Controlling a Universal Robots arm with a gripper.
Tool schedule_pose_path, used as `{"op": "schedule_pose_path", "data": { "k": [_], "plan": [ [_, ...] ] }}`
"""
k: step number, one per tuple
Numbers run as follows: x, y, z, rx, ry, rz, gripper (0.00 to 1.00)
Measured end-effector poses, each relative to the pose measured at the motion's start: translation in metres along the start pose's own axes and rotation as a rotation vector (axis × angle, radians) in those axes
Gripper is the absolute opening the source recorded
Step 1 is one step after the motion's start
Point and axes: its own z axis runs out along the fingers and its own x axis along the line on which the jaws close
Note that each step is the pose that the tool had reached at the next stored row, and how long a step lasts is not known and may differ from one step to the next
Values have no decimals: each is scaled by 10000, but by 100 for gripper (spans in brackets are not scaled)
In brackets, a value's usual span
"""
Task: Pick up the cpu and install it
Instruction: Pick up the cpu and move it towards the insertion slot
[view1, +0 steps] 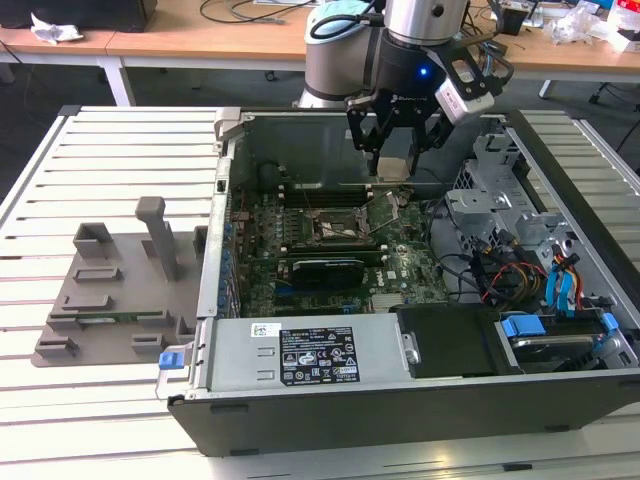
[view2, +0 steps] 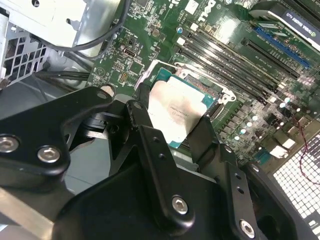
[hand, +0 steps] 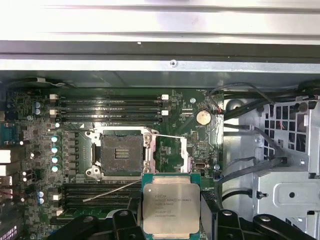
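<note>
The cpu (hand: 171, 204) is a flat square chip with a silver-grey top and a green rim. My gripper (hand: 171, 222) is shut on it, one black finger on each of two opposite edges. In the second wrist view the cpu (view2: 176, 109) hangs between the fingers (view2: 139, 114) above the green motherboard. The open socket (hand: 121, 152) lies on the board below and to one side of the chip, its metal load plate (hand: 171, 149) swung back. In the exterior view my gripper (view1: 395, 168) hovers inside the computer case, above and to the right of the socket (view1: 335, 228).
The open computer case (view1: 225, 200) has steel walls all round. A drive cage (view1: 500, 205) and loose cables (view1: 510, 275) crowd the exterior view's right. The power supply (view1: 300, 355) sits at the front. Grey fixture blocks (view1: 110, 290) stand outside the case. The socket's thin lever (hand: 112, 192) lies beside it.
</note>
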Motion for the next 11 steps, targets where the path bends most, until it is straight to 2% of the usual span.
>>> {"op": "schedule_pose_path", "data": {
  "k": [11],
  "plan": [
    [0, 5, 0, 1, 1, 0, 55]
  ]
}}
